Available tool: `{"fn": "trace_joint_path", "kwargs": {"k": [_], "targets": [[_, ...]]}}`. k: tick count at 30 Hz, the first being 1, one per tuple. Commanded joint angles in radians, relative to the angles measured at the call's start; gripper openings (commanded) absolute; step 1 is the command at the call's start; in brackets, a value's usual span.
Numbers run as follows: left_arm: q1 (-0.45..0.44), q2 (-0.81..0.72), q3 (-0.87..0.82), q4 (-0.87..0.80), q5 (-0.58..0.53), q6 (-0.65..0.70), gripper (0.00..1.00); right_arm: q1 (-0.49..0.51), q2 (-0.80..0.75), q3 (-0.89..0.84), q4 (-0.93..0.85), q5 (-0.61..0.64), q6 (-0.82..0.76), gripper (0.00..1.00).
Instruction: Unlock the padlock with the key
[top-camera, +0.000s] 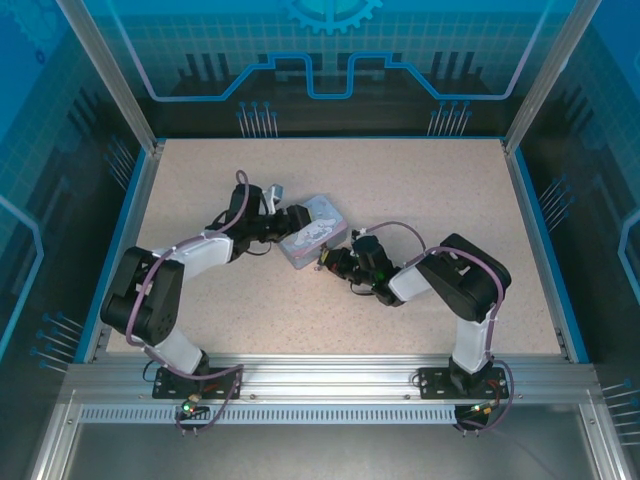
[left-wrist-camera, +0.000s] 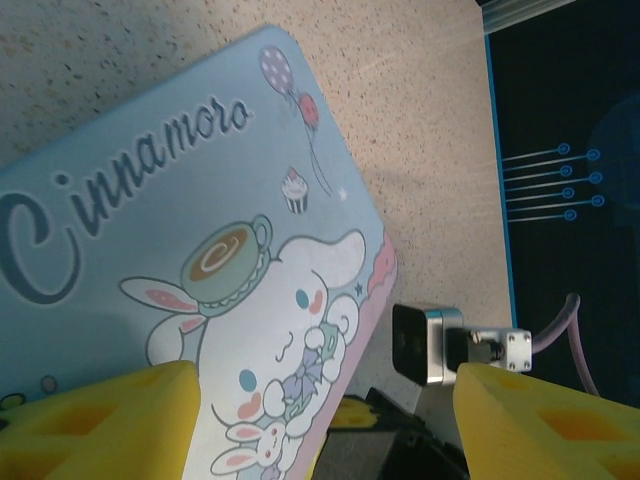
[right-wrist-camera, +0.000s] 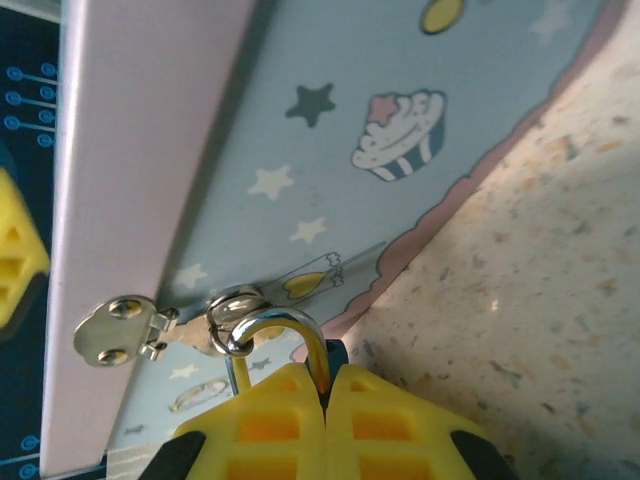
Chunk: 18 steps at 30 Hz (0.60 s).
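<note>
Left gripper (left-wrist-camera: 325, 372): we see its yellow fingers (left-wrist-camera: 100, 420) wide apart, right by the tin (left-wrist-camera: 200, 150).
Tin: pale blue, flat on the table (top-camera: 420, 190) between both arms.
Padlock (right-wrist-camera: 285, 315): its loop hangs in the tin's ring (right-wrist-camera: 237, 308).
Right gripper (right-wrist-camera: 327, 375): we see it pinched tight on the padlock.

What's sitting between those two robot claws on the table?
The pale blue tin, seen from the top camera: the left gripper on one side, the right gripper on the other.
</note>
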Motion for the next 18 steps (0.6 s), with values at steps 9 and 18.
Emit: {"fn": "trace_joint_path", "kwargs": {"k": [9,18], "targets": [[-0.019,0.001,-0.073,-0.039,-0.051,0.048,0.70,-0.064,-0.027,0.010,-0.055,0.039,0.048,0.03],[-0.022,0.023,-0.108,0.003,-0.045,0.033,0.70,-0.092,-0.032,0.056,-0.115,0.049,0.047,0.03]]}}
